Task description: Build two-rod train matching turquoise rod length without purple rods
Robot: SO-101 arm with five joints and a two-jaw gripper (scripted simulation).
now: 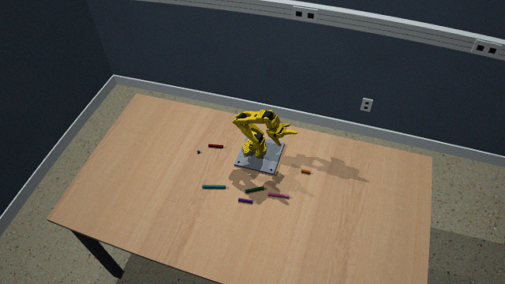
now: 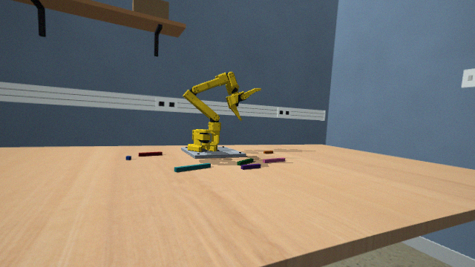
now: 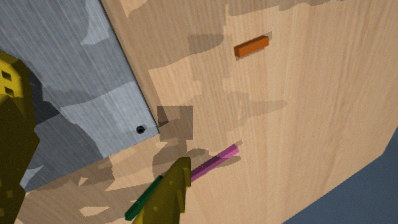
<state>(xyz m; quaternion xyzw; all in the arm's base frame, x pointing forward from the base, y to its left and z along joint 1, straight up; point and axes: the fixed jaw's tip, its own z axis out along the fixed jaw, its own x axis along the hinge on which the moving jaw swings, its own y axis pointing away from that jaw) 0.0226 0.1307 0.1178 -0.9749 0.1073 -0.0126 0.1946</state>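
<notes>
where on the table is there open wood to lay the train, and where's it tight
Open wood lies between the red rod and the turquoise rod, over the whole near half below the purple rod, and right of the orange rod. It is tight in front of the base plate, where green rod, purple and pink rod cluster.

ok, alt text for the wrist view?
Looking down past the open, empty hand, one yellow finger overlaps a green rod and a pink rod lying on the wooden table. An orange rod lies apart at upper right; the grey base plate fills the upper left.
</notes>
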